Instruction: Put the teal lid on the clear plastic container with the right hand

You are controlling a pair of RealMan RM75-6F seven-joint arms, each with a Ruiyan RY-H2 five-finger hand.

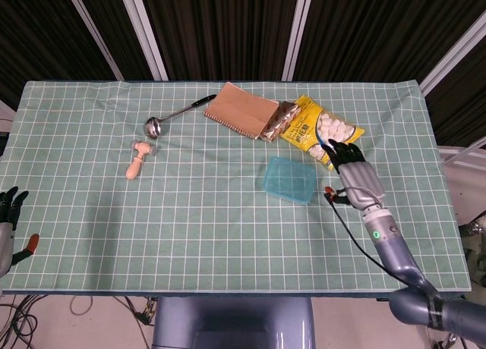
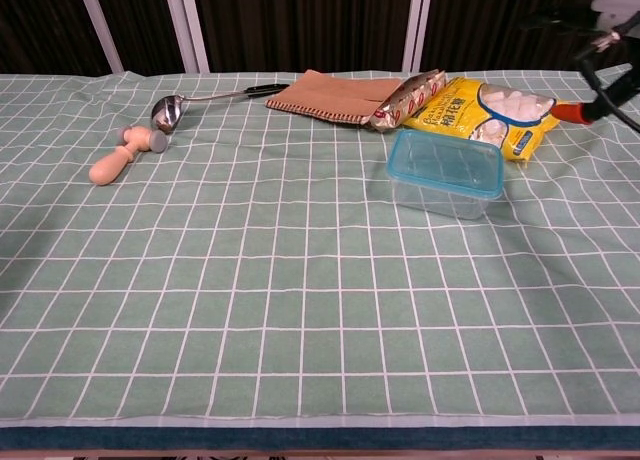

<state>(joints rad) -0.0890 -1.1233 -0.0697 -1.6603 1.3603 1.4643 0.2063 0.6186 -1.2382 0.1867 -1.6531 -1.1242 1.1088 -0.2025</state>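
my right hand (image 1: 354, 174) hovers empty with fingers loosely apart just right of the clear plastic container (image 2: 446, 178), the teal lid (image 1: 289, 177) already sitting on it mid-table, near the yellow snack bag (image 1: 315, 129), my left hand (image 1: 7, 216) idle at the far left edge.

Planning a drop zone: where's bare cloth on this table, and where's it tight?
Free: the whole near half of the table, in front of the clear plastic container with its teal lid on, and the middle stretch between container and wooden mallet. Crowded: the far edge, where ladle, notebook and snack bags bunch up beside the right hand.
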